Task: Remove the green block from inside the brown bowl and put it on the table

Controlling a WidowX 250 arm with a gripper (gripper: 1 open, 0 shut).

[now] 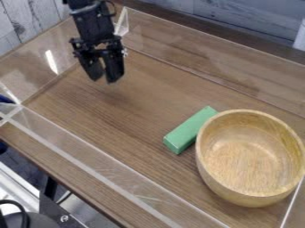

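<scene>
The green block (191,129) lies flat on the table (131,125), just left of the brown bowl (280,191) and touching or nearly touching its rim. Nothing lies inside the bowl, whose smooth floor shows bare. My gripper (103,77) hangs at the far left of the table, well away from block and bowl, pointing down. Its two dark fingers (92,71) stand a little apart with nothing between them.
Low clear acrylic walls (48,129) run along the table's front and left edges. A cable trails from the arm (86,13) near the back left corner.
</scene>
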